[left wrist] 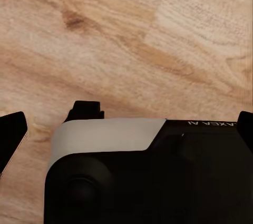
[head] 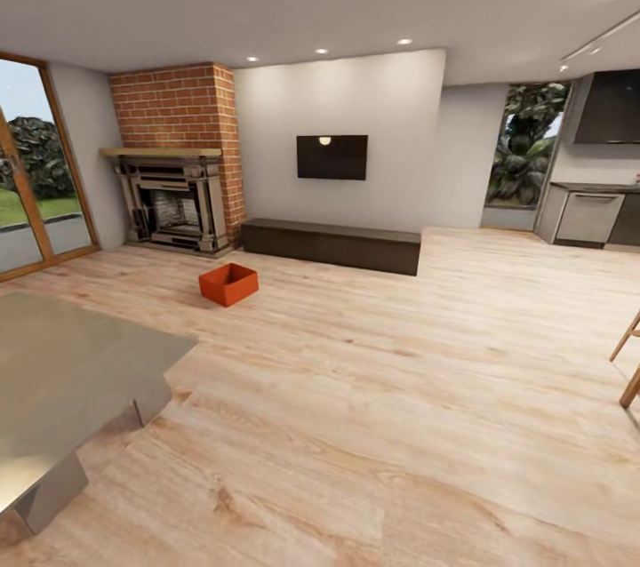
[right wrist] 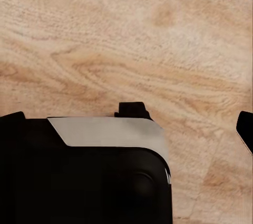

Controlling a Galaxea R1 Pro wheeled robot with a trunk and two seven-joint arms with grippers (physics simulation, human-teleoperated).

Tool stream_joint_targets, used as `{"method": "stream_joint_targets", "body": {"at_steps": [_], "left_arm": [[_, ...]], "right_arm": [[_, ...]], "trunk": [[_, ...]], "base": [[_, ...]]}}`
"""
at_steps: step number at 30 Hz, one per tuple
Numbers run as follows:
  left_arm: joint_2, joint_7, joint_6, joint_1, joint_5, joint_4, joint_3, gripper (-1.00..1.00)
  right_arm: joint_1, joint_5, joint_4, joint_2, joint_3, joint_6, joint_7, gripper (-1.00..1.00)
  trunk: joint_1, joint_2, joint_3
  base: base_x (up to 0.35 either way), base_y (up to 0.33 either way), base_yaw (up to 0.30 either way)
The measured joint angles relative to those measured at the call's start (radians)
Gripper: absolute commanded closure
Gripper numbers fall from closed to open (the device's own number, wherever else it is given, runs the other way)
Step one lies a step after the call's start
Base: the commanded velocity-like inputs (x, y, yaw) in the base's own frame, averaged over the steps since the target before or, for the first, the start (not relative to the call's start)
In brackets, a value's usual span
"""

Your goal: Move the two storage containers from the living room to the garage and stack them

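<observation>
One orange-red storage container (head: 228,284) sits open side up on the light wood floor of the living room, in front of the brick fireplace (head: 178,185) and a few metres ahead of me. The garage is out of view. In the left wrist view my left gripper (left wrist: 130,117) hangs over the plank floor, its dark fingers (left wrist: 11,133) spread to the frame edges with nothing between them. My right gripper (right wrist: 129,109) is likewise open over bare planks, one finger (right wrist: 245,127) at the frame edge.
A grey table (head: 62,371) stands close at my front left. A long low dark cabinet (head: 331,244) runs under the wall TV (head: 332,156). Glass doors (head: 36,185) are at far left, a kitchen counter (head: 591,213) at far right, wooden chair legs (head: 629,363) at the right edge.
</observation>
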Motion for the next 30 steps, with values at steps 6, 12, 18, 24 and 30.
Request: {"method": "stream_joint_targets", "body": {"at_steps": [6, 12, 18, 24, 30], "left_arm": [[0.000, 0.000, 0.000, 0.000, 0.000, 0.000, 0.000, -1.00], [0.000, 0.000, 0.000, 0.000, 0.000, 0.000, 0.000, -1.00], [0.000, 0.000, 0.000, 0.000, 0.000, 0.000, 0.000, -1.00], [0.001, 0.000, 0.000, 0.000, 0.000, 0.000, 0.000, -1.00], [0.000, 0.000, 0.000, 0.000, 0.000, 0.000, 0.000, -1.00]], "right_arm": [[0.000, 0.000, 0.000, 0.000, 0.000, 0.000, 0.000, -1.00], [0.000, 0.000, 0.000, 0.000, 0.000, 0.000, 0.000, -1.00], [0.000, 0.000, 0.000, 0.000, 0.000, 0.000, 0.000, -1.00], [0.000, 0.000, 0.000, 0.000, 0.000, 0.000, 0.000, -1.00], [0.000, 0.000, 0.000, 0.000, 0.000, 0.000, 0.000, -1.00]], "trunk": [[0.000, 0.000, 0.000], [0.000, 0.000, 0.000], [0.000, 0.000, 0.000], [0.000, 0.000, 0.000], [0.000, 0.000, 0.000]], "base": [[0.320, 0.000, 0.000], [0.320, 0.000, 0.000], [0.320, 0.000, 0.000], [0.320, 0.000, 0.000], [0.321, 0.000, 0.000]]}}
